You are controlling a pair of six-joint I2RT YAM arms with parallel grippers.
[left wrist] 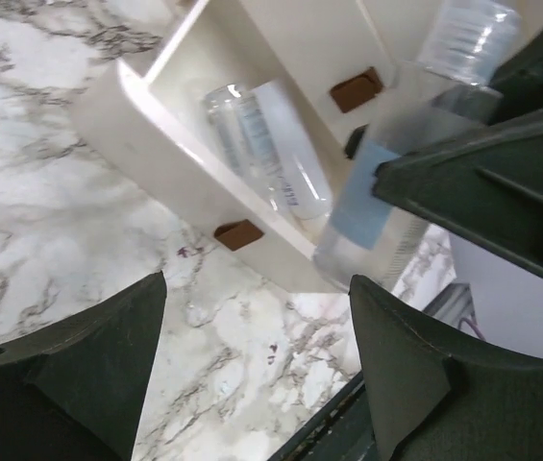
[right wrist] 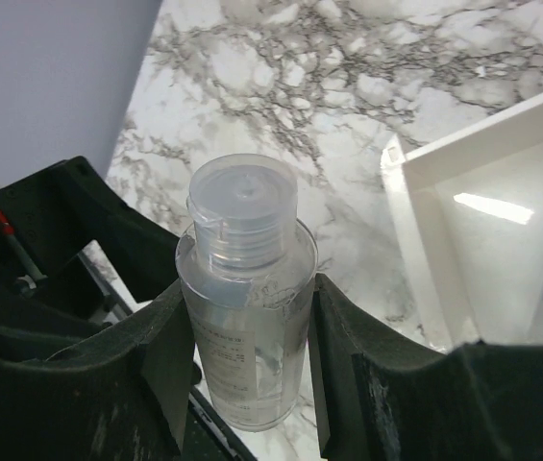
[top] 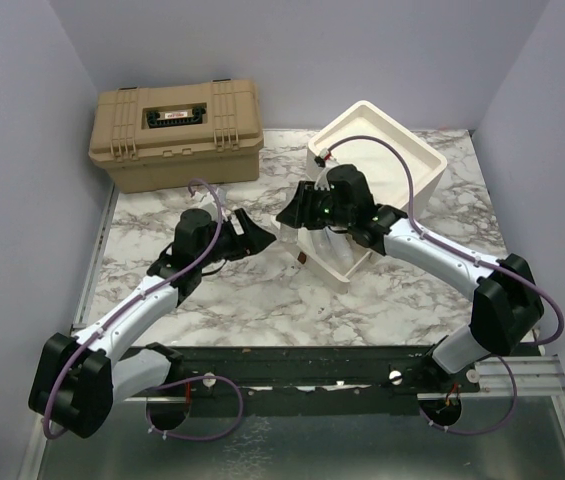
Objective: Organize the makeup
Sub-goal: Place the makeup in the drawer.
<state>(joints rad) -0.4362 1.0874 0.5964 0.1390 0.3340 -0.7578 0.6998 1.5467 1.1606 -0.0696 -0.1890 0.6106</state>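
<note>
Top view: my right gripper (top: 307,212) hangs over the pulled-out drawer (top: 350,268) of the cream plastic drawer unit (top: 422,150), and my left gripper (top: 254,233) is at its 9 o'clock. Left wrist: jaws spread and empty, with two clear labelled bottles (left wrist: 266,149) lying in the drawer, so I'd call those done. Right wrist: the fingers pinch a clear flip-cap plastic bottle (right wrist: 247,288), with the drawer at 3 o'clock, not yet placed. No other makeup is in view, so I can't judge the rest.

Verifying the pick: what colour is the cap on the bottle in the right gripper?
Clear, see-through cap, like the bottle; best in right wrist view.
</note>
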